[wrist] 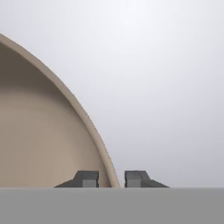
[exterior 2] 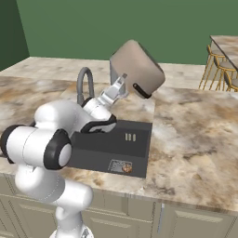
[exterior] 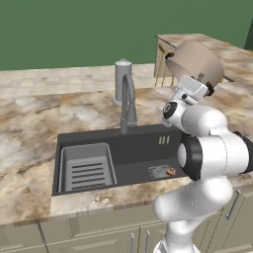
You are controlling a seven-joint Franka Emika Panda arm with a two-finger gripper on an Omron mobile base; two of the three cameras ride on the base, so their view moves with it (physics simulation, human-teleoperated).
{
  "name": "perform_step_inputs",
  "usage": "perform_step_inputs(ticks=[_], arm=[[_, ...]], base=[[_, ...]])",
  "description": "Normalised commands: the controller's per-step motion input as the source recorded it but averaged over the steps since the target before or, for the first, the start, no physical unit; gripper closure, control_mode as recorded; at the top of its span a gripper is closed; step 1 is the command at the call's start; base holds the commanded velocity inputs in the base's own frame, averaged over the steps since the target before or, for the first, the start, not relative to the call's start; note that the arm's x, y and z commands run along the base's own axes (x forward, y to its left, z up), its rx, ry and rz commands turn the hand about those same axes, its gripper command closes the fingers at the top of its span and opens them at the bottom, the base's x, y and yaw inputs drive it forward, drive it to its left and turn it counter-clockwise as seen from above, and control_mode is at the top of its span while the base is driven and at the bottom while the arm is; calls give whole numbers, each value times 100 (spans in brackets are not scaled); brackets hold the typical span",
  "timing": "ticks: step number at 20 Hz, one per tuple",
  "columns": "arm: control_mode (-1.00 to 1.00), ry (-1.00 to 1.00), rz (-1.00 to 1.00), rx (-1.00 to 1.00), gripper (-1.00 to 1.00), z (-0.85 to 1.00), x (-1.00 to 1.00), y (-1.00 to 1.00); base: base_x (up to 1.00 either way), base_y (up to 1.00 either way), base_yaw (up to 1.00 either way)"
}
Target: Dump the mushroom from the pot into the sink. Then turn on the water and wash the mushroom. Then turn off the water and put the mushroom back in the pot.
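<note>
1. Gripping the round grey-brown metal pot (exterior: 196,62) by its rim, our gripper (wrist: 111,178) fingers clamp the thin wall.
2. We see the tiny brown-orange mushroom (exterior: 171,171) lying in the dark rectangular sink (exterior: 138,143).
3. We judge it light and soft; pinch its sides gently.

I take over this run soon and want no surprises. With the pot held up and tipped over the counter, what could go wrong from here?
1. The gripper pinches only the pot rim, so the tipped pot could slip or swing.
2. The mushroom lies at the drain grate, a small target to pick up.
3. Lowering the pot could knock the faucet close beside the arm.
</note>
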Motion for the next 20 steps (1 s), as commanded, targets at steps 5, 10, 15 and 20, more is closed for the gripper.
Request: perform_step_inputs(ticks=[5, 10, 15, 20], arm=[[-100, 0, -2, 2, 100, 1, -33, -19], [-100, 0, 6, 29, 100, -4, -71, -94], [-100, -4, 13, 40, 100, 0, -65, -69], [-100, -1, 27, 47, 100, 0, -38, -44]], base=[[0, 0, 0], [0, 0, 0], [0, 0, 0], [0, 0, 0]])
